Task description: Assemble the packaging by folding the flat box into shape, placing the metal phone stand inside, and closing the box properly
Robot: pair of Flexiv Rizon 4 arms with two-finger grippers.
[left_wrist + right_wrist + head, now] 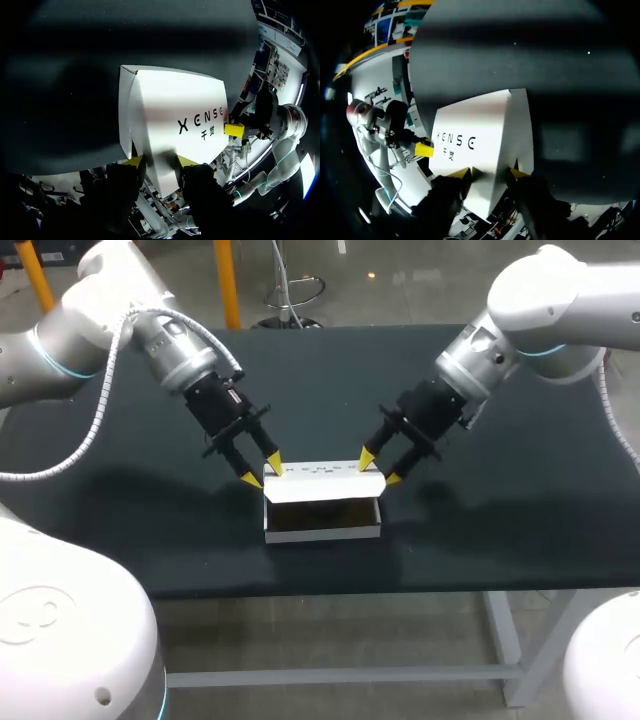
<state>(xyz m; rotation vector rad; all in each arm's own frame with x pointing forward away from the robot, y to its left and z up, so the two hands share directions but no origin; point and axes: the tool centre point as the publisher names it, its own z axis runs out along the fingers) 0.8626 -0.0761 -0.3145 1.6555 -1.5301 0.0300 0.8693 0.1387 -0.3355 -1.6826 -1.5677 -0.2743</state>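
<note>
head view: hands (261, 470) (380, 467) at box lid (322, 483)

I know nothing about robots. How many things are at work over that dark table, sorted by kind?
Boxes: 1, the white box, open on top.
Grippers: 2, the left gripper and the right gripper, one at each end of the box.
Total: 3.

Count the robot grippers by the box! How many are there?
2. The left gripper is at the white box's left end; the right gripper is at its right end. None looks hidden.
</note>
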